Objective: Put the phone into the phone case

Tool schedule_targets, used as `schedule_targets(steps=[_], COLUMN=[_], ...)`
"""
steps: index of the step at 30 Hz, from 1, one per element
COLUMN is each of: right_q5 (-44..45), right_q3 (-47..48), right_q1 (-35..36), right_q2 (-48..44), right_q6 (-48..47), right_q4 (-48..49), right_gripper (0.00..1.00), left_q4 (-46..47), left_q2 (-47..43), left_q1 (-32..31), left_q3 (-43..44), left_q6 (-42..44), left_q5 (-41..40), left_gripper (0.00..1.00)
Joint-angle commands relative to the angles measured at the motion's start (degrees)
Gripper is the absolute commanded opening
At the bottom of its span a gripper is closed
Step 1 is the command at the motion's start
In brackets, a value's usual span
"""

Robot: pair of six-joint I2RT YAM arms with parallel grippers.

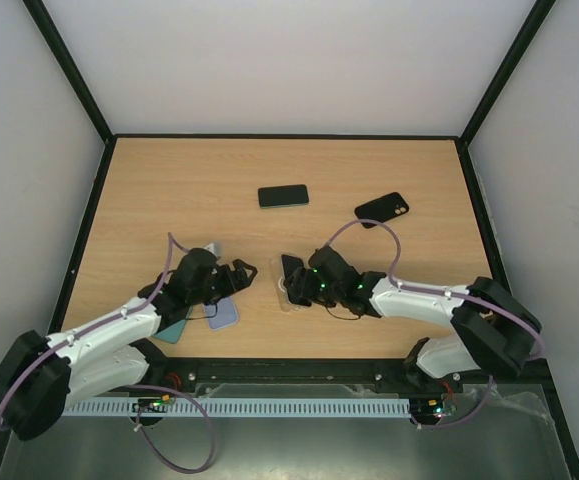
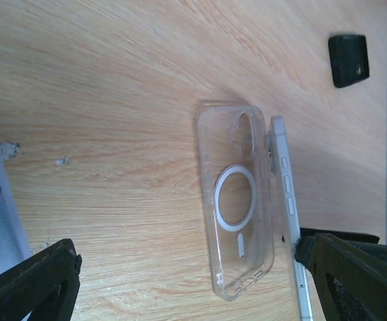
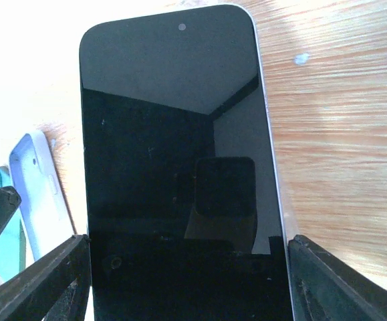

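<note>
The clear phone case [image 2: 236,214] lies flat on the wooden table, open side up, with a white ring in its back. It also shows in the top view [image 1: 285,294]. The phone [image 3: 173,154], with a dark screen and a silver frame, is held tilted in the air right beside the case [image 2: 288,214]. My right gripper [image 3: 183,281] is shut on the phone's two long sides [image 1: 293,270]. My left gripper [image 2: 193,284] is open, its fingers [image 2: 36,284] wide apart in the air to the left of the case. Its right finger is clear of the phone.
A lavender case [image 1: 225,313] and a teal case [image 1: 174,328] lie under my left arm; both show in the right wrist view, lavender [image 3: 43,194] and teal [image 3: 6,231]. A black phone [image 1: 283,196] and a black case [image 1: 382,208] lie farther back.
</note>
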Motion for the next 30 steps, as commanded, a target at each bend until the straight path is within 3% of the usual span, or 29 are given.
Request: schedule_targets(steps=[1,7,20,30], right_q5=[1.5,0.3,-2.6,-1.3], right_q3=[4.2,6.3,9.8,7.3], right_q1=[0.9,2.0,3.5,3.6], right_q2=[2.4,4.6,10.4,10.5], right_q6=[0.9,0.5,-11.2,-12.7], right_q4=[2.6,3.2,-1.1,-1.1], right_gripper=[0.61,0.6,0.6,0.61], left_q4=[-0.9,-0.2,3.4,4.0], left_q2=[-2.7,-1.3,-1.3,-2.5], left_q1=[2.0,2.0,2.0,2.0], left_q3=[-1.5,-2.4,-4.3,-4.3], left_q6=[0.7,0.2,-3.3,-5.7], left_q5=[3.3,4.5,6.8,7.6], left_gripper=[0.93,0.9,0.89,0.88])
